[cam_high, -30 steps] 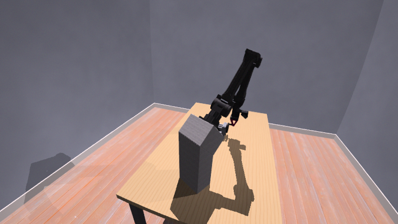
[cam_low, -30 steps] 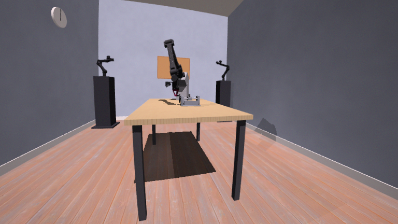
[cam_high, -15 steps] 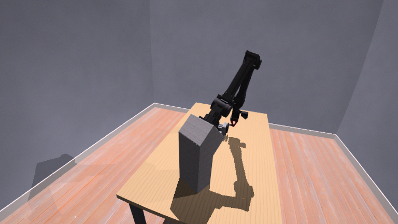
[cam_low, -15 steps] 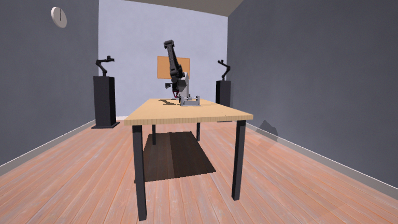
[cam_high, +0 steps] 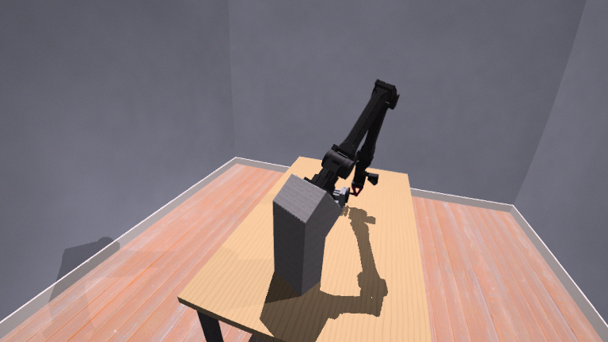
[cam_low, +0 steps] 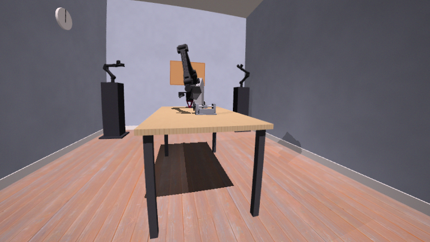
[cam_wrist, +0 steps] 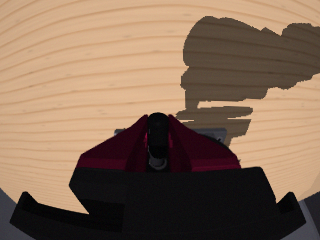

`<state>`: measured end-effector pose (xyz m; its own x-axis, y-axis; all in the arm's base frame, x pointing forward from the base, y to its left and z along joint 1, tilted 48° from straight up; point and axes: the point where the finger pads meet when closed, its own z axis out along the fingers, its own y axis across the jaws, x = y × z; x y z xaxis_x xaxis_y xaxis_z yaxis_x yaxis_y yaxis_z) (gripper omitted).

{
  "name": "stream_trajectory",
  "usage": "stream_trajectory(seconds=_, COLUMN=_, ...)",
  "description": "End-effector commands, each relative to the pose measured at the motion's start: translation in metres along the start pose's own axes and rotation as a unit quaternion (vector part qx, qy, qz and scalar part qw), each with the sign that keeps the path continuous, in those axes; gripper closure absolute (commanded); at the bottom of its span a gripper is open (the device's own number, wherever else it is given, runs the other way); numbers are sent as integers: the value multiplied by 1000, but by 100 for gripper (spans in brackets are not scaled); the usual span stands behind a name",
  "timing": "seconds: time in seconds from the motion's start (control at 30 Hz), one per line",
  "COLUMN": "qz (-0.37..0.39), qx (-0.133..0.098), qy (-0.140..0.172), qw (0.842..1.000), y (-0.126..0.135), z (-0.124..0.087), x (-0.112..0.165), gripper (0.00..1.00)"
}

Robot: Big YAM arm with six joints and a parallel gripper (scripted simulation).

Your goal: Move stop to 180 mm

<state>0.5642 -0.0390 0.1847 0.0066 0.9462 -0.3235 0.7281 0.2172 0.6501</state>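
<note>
Up front on the table (cam_low: 202,129) the near half is bare wood right to the edge, with lots of room either side. Further back sits the grey stop fixture (cam_low: 206,108), well away from both long edges. Just left of it the gripper (cam_low: 189,104) points down, its red fingers clamped on the dark handwheel knob (cam_wrist: 158,135), which pokes up between them. Behind rises the arm (cam_low: 187,65).

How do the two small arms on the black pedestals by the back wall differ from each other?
The left pedestal looks wider and taller than the right pedestal. The left small arm bends and reaches sideways; the right small arm points more upward. Both arms are black and stand on the floor pedestals.
</note>
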Motion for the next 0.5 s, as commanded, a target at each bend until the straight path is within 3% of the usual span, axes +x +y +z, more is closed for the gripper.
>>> stream_trajectory(seconds=0.0, qz=0, qx=-31, qy=-4, qw=1000, y=26, z=5, x=-4, gripper=94)
stream_trajectory(seconds=0.3, qz=-1, qx=-30, qy=-4, qw=1000, y=21, z=17, x=-3, gripper=94)
stream_trajectory(seconds=0.37, qz=0, qx=-16, qy=-4, qw=1000, y=1, z=24, x=-5, gripper=94)
stream_trajectory(seconds=0.47, qz=0, qx=-15, qy=-5, qw=1000, y=-9, z=29, x=-5, gripper=94)
